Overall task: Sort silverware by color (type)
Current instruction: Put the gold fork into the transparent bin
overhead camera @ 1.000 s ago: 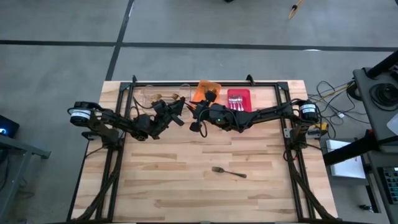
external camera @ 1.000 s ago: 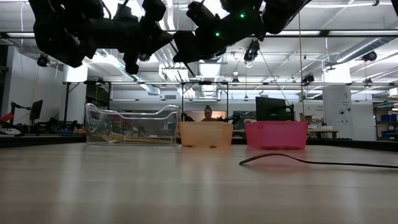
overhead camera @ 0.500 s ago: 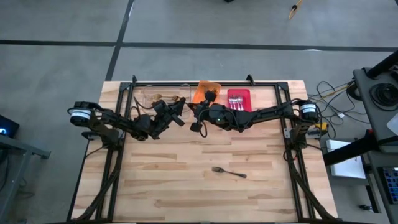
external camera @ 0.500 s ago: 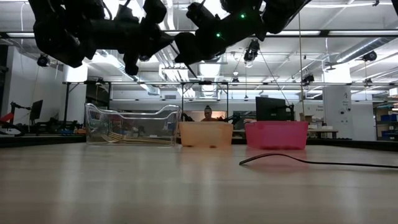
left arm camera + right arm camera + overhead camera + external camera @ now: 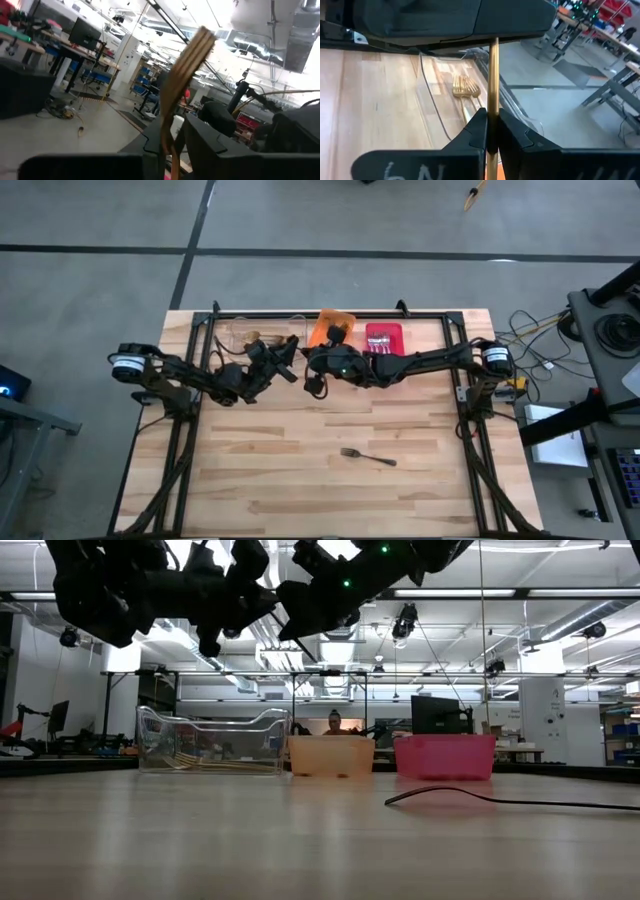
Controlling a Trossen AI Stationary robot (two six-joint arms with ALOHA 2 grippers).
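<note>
A gold fork point(image 5: 192, 55) hangs in the air near the clear bin point(image 5: 262, 332), tines up and away in the left wrist view. My right gripper point(image 5: 492, 131) is shut on its handle. My left gripper point(image 5: 170, 150) meets it from the table's left, slightly open, its fingers standing either side of the same handle. Both grippers point(image 5: 293, 352) point(image 5: 312, 366) sit high over the far middle of the table. A black fork point(image 5: 368, 456) lies flat on the table nearer the front. More gold forks point(image 5: 465, 86) lie in the clear bin. My right gripper pinches the gold fork's slim handle point(image 5: 493, 102) between its two fingers, coming about level from the table's right. The handle runs on from the fingers to the left gripper; the fork is lifted clear. My left gripper has the handle point(image 5: 166, 131) between its fingers with a gap showing on one side; whether it touches, I cannot tell.
An orange bin point(image 5: 332, 327) and a red bin point(image 5: 384, 340) with silver forks stand beside the clear bin along the far edge. A dark metal frame point(image 5: 330, 314) borders the table. Bare wood lies around the black fork point(image 5: 480, 798).
My right gripper's hand has tipped and its wrist has risen a little in the low view. The left arm has kept its place. The black fork lies where it was.
</note>
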